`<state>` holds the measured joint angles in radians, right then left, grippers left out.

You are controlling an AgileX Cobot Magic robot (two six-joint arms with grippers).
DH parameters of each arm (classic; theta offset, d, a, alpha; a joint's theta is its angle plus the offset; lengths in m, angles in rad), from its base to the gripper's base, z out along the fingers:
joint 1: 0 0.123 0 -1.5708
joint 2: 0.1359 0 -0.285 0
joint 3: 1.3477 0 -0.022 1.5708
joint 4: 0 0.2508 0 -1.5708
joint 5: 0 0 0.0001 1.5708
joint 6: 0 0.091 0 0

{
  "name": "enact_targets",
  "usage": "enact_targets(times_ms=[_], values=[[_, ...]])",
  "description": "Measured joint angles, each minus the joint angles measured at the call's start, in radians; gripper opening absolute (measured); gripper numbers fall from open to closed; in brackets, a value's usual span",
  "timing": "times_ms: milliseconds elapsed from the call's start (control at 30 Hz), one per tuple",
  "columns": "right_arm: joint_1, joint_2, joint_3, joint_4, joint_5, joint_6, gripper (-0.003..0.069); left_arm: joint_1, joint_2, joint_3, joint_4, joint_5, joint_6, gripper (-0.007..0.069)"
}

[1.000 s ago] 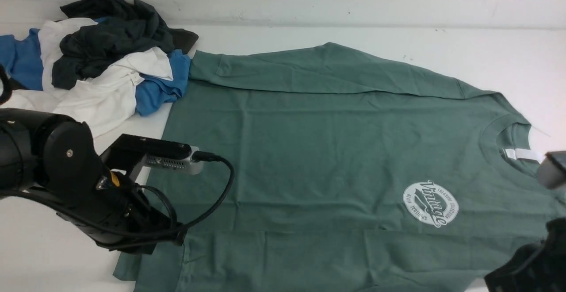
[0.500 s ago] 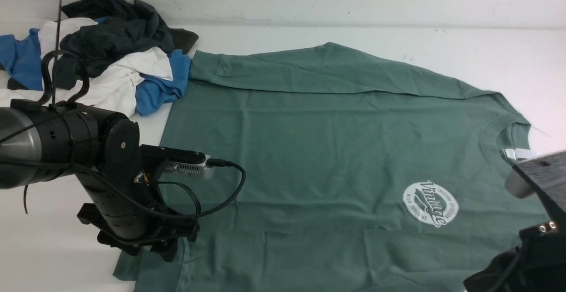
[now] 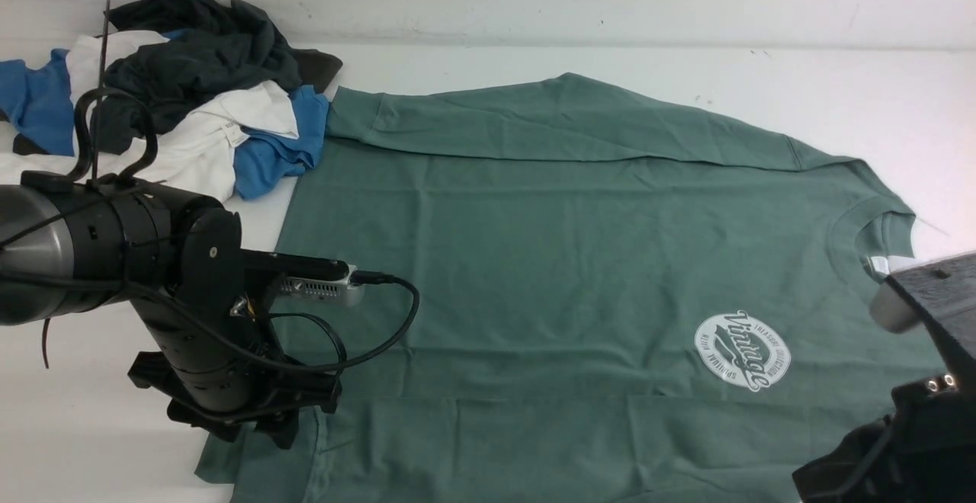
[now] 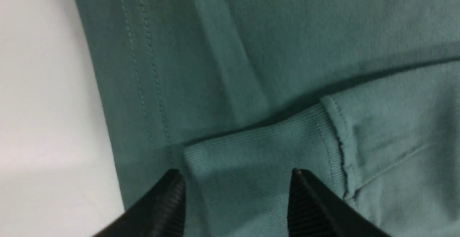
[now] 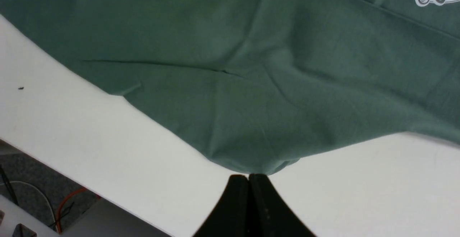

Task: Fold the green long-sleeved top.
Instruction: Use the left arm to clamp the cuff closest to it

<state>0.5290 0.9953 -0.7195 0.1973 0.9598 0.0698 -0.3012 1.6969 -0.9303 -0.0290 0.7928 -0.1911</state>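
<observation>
**Left claw free at the cuff, right claw shut and empty**

At near left, the left claw (image 4: pixel 237 183) gapes wide over the ribbed cuff (image 4: pixel 258 147), gripping nothing. A second ago it was clamped and its arm was higher. The green top (image 3: pixel 549 259) lies spread across the worktop (image 3: pixel 839 91), neck to the right. At near right, the right claw (image 5: pixel 248 179) is pressed shut on nothing. Pulling from there alone could skew the cloth, or the thin pinch could slip.
</observation>
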Motion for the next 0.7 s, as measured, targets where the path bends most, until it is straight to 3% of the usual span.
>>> enact_targets(times_ms=[367, 500, 700], values=[[0.000, 0.000, 0.000, 0.001, -0.005, 0.001, -0.0011, 0.000, 0.043, -0.006, 0.029, 0.001, -0.057, 0.0363], [0.000, 0.000, 0.000, 0.001, -0.005, 0.002, -0.0011, 0.000, 0.044, -0.007, 0.029, 0.008, -0.058, 0.0320], [0.000, 0.000, 0.000, 0.001, -0.005, 0.003, -0.0011, 0.000, 0.035, -0.007, 0.029, 0.056, -0.026, 0.0070]])
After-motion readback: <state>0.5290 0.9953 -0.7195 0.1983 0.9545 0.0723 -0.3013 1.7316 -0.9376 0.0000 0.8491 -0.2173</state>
